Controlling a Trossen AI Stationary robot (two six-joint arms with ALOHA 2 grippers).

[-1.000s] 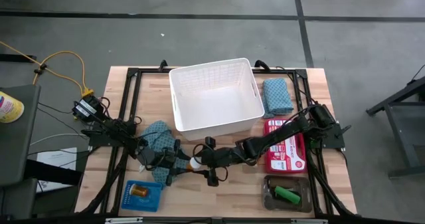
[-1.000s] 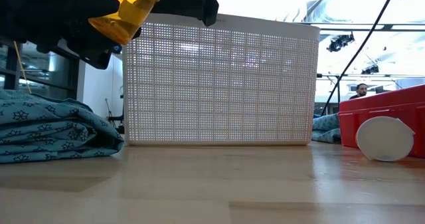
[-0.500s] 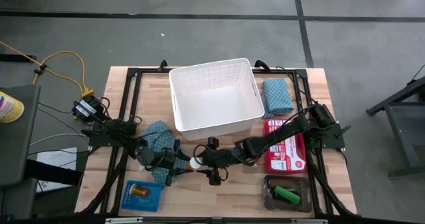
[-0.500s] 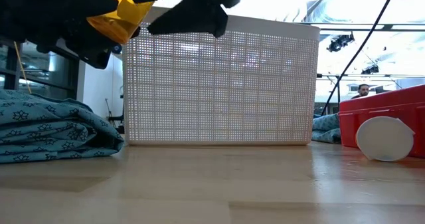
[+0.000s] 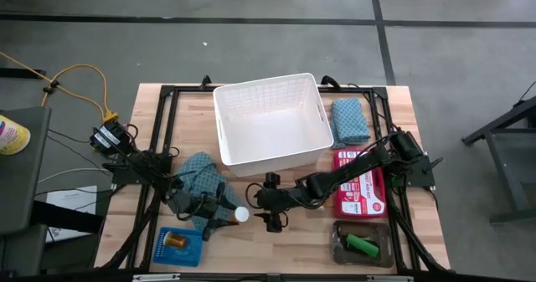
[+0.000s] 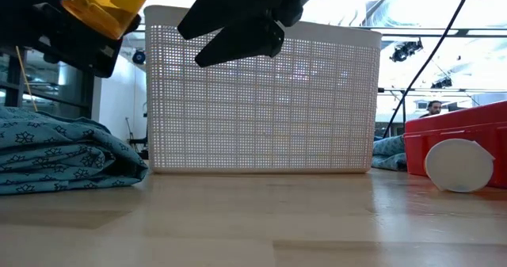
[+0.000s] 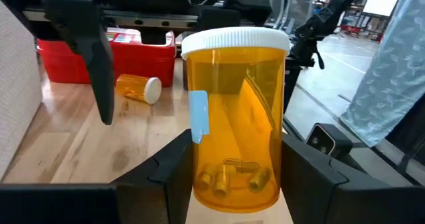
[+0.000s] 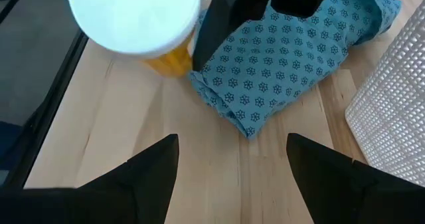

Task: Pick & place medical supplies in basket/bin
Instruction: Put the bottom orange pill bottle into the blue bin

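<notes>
An orange pill bottle (image 7: 236,117) with a white cap (image 5: 241,215) hangs above the table's near middle, with my left gripper (image 5: 224,217) shut on it. My right gripper (image 5: 270,203) stands just right of the cap, open, with nothing between its fingers; in its wrist view (image 8: 232,177) the cap (image 8: 136,18) shows ahead. A teal patterned cloth (image 5: 199,170) lies folded on the table beside my left arm. A second teal cloth (image 5: 349,120) lies right of the white basket (image 5: 272,119). My left gripper pinches the bottle's orange body near its bottom end (image 7: 199,177) between its two fingers (image 7: 305,177). The fingers come level from the table's left. The bottle sticks out ahead of them, cap toward the right gripper, lifted clear of the table.
A red box (image 5: 360,182) lies at the right, with another orange bottle (image 7: 136,89) on its side before it. A grey tray (image 5: 362,244) holding a green piece is at the near right, a blue tray (image 5: 180,244) at the near left.
My left gripper has carried the bottle a little toward the table's near edge, so the cap is no longer level with the right gripper's fingers. My right gripper has tipped its fingers downward and stayed open.
</notes>
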